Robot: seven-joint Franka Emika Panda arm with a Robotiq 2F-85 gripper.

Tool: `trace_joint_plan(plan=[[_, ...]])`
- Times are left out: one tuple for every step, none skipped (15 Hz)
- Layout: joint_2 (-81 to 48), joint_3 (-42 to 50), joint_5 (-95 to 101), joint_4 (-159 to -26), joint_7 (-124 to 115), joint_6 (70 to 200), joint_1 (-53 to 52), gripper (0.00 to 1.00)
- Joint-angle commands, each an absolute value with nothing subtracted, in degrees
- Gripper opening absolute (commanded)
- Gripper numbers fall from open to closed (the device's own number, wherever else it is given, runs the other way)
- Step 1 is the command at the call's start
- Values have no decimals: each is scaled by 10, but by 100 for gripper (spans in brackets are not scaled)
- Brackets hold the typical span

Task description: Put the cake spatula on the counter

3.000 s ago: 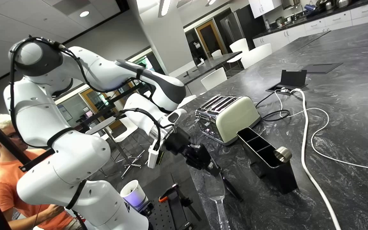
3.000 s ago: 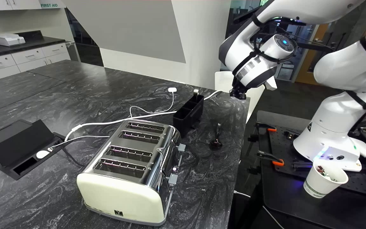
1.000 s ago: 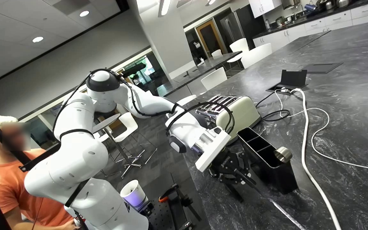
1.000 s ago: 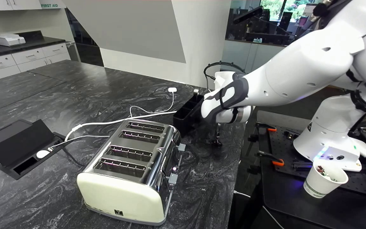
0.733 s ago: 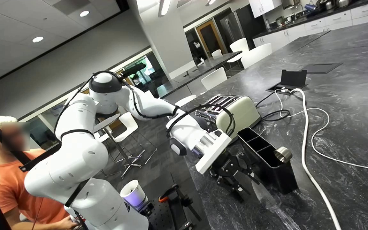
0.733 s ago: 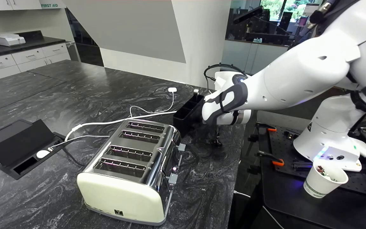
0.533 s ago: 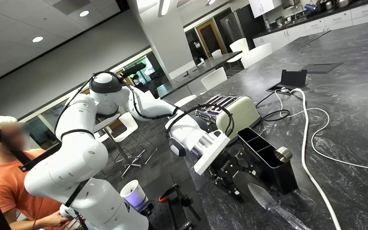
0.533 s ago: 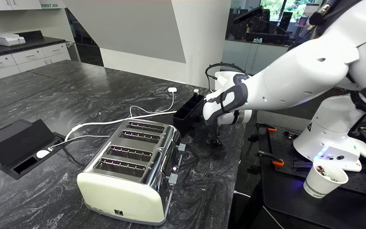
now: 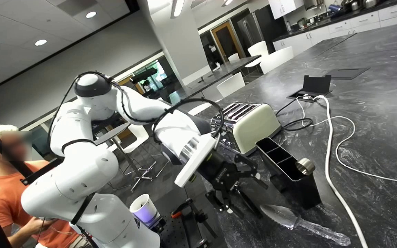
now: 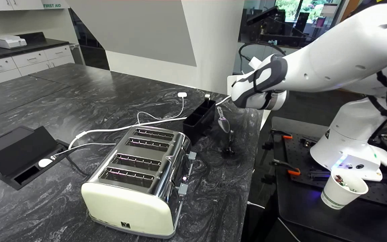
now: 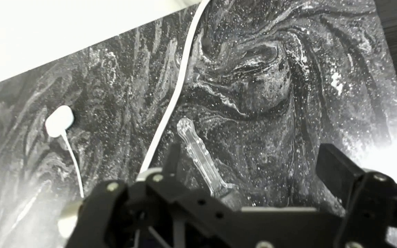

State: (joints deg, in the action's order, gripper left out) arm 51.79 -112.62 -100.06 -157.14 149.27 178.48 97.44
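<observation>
While the hand (image 9: pixel 252 199) gapes, clear-handled, tapering cake spatula (image 9: pixel 295 221), flat on glossy, swirl-veined counter (image 9: pixel 381 113).

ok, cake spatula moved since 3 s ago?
Yes, rightward: in an exterior view, the cake spatula went from left of the black divided caddy to in front.

Clear cake spatula (image 9: pixel 302 223) flat on marbled counter (image 9: pixel 381 103)
</observation>
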Motion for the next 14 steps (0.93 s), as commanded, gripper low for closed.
trace_joint_plan(plan=[[464, -1011, -939, -1592, 1493, 1795, 905, 100], [461, -965, -913, -1605, 1491, 1783, 865, 100], [459, -928, -880, -1603, 1490, 1766, 841, 100], [461, -896, -851, -1601, 1490, 1750, 824, 100], [465, -862, -822, -1597, 1490, 1725, 806, 100], [474, -835, -798, -1594, 1490, 1699, 796, 100], [483, -807, -777, -1593, 1490, 1670, 785, 100], [492, -780, -757, -1592, 1490, 1639, 774, 100], [502, -760, -739, -1591, 1490, 1611, 768, 100], [512, -738, -722, -1591, 1490, 1581, 762, 100], [522, -720, -705, -1590, 1490, 1553, 758, 100], [533, -703, -691, -1590, 1490, 1525, 755, 100], [543, -687, -678, -1590, 1490, 1499, 753, 100], [553, -672, -666, -1589, 1490, 1474, 751, 100]])
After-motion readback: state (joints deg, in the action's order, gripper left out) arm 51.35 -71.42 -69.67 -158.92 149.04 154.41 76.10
